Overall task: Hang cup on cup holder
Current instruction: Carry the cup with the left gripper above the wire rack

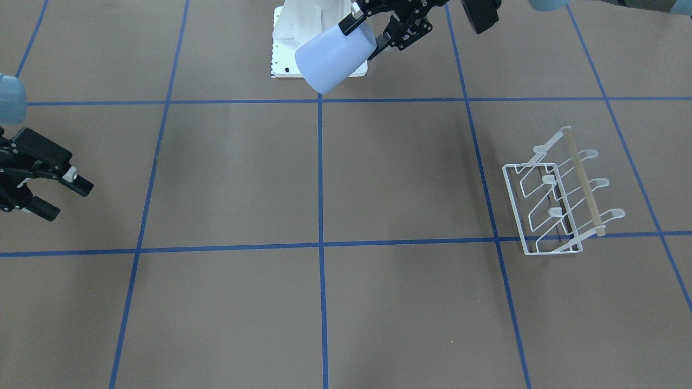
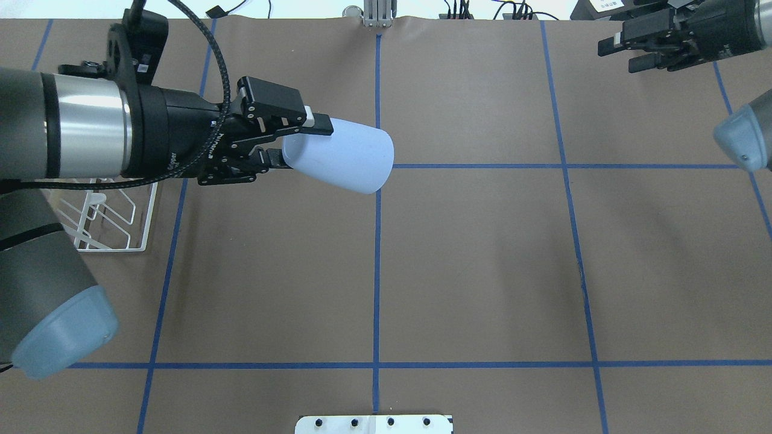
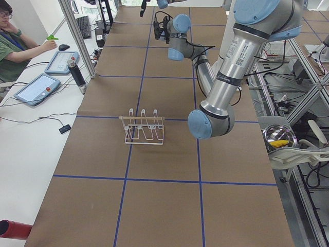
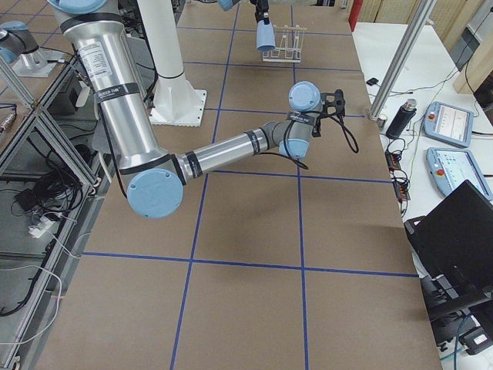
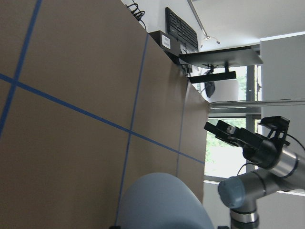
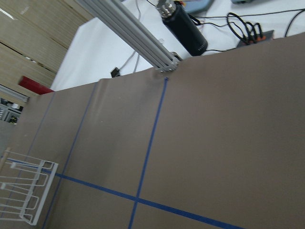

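The pale blue cup (image 2: pixel 347 157) is held in the air, tilted on its side, its wide end pointing away from the arm. My left gripper (image 2: pixel 304 143) is shut on its narrow base end; both also show in the front view, the cup (image 1: pixel 330 59) below the gripper (image 1: pixel 365 37). The cup holder (image 1: pixel 562 194), a white wire rack with a wooden rod, stands on the table on my left side. It is partly hidden under my left arm in the overhead view (image 2: pixel 114 223). My right gripper (image 1: pixel 69 201) is open and empty far to my right (image 2: pixel 616 55).
The white robot base plate (image 1: pixel 281 54) sits at the table's near edge. Blue tape lines grid the brown table. An operator (image 3: pixel 10 46), tablets and a black bottle (image 3: pixel 77 74) are at the table's far side, beside an aluminium post (image 6: pixel 138 38).
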